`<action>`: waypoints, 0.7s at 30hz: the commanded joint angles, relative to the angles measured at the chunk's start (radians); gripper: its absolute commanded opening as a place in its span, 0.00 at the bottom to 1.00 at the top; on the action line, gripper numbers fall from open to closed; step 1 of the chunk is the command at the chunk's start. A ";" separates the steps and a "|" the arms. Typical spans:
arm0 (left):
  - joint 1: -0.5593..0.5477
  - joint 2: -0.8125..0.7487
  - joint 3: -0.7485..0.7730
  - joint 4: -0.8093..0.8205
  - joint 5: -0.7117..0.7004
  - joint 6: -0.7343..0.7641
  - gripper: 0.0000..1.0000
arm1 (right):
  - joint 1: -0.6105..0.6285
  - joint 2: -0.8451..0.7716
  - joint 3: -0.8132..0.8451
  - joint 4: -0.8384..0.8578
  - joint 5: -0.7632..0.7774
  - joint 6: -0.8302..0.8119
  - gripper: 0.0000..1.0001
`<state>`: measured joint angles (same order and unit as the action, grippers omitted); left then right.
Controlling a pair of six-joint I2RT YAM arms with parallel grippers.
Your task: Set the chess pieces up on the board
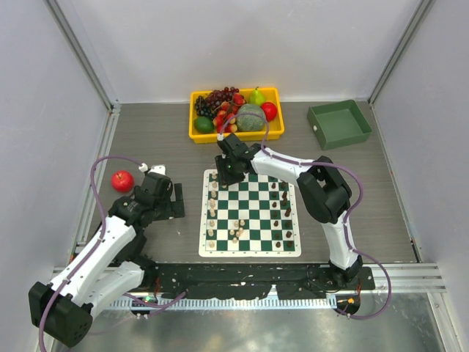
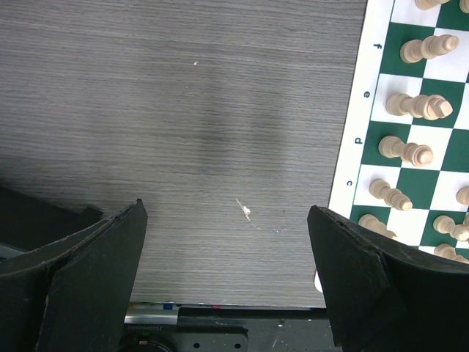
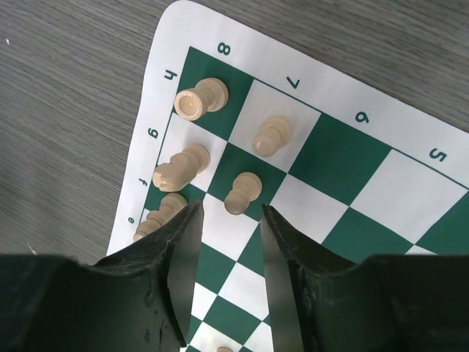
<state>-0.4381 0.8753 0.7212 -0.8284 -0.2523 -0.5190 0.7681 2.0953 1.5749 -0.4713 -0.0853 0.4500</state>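
The right arm rises from its base at the board's (image 1: 249, 251) near right corner, bends at an elbow just right of the board, and stretches its forearm across to the far left corner, where the right gripper (image 1: 229, 170) points down over the squares. In the wrist view its fingers (image 3: 183, 249) stand narrowly apart, clamped on nothing, with a cream pawn (image 3: 244, 192) upright just beyond their tips. The left arm lies folded low to the left of the board; the left gripper (image 2: 227, 271) hangs spread wide over bare surface, holding nothing, the board's left border just past its right finger. The chess pieces (image 1: 212, 220) stand on the board: cream ones in rows along its left edge, dark ones (image 1: 286, 216) along its right edge, and a small cream cluster (image 1: 236, 231) toward the near middle. Beyond the board's far edge sits a yellow tray (image 1: 194, 136) holding grapes, a pear, red fruit and green fruit. A green bin (image 1: 339, 130) lies beyond the far right corner. A red apple (image 1: 122, 180) rests left of the board. The surface (image 1: 146, 139) is grey wood-grain, enclosed by pale walls with metal posts.
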 commanded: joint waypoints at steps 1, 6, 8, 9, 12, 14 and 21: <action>0.004 -0.001 0.000 0.009 -0.007 -0.003 0.99 | -0.001 -0.056 0.027 0.020 -0.004 -0.013 0.45; 0.004 -0.012 -0.002 0.003 -0.005 -0.006 1.00 | -0.001 -0.145 -0.036 0.017 0.021 -0.023 0.47; 0.004 -0.019 -0.002 0.005 -0.005 -0.007 1.00 | -0.003 -0.199 -0.090 0.017 0.036 -0.024 0.48; 0.004 -0.021 -0.002 0.005 -0.005 -0.009 1.00 | -0.001 -0.236 -0.108 0.017 0.042 -0.025 0.48; 0.004 -0.019 0.001 0.003 -0.007 -0.012 1.00 | 0.006 -0.308 -0.214 0.022 0.051 -0.020 0.48; 0.004 -0.021 0.004 0.005 -0.005 -0.015 1.00 | 0.020 -0.360 -0.271 0.017 0.061 -0.017 0.49; 0.004 -0.027 0.004 0.002 -0.004 -0.022 1.00 | 0.108 -0.417 -0.383 -0.032 0.082 0.012 0.49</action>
<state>-0.4381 0.8719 0.7212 -0.8291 -0.2516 -0.5228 0.8196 1.7145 1.2419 -0.4778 -0.0311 0.4450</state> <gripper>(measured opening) 0.994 0.487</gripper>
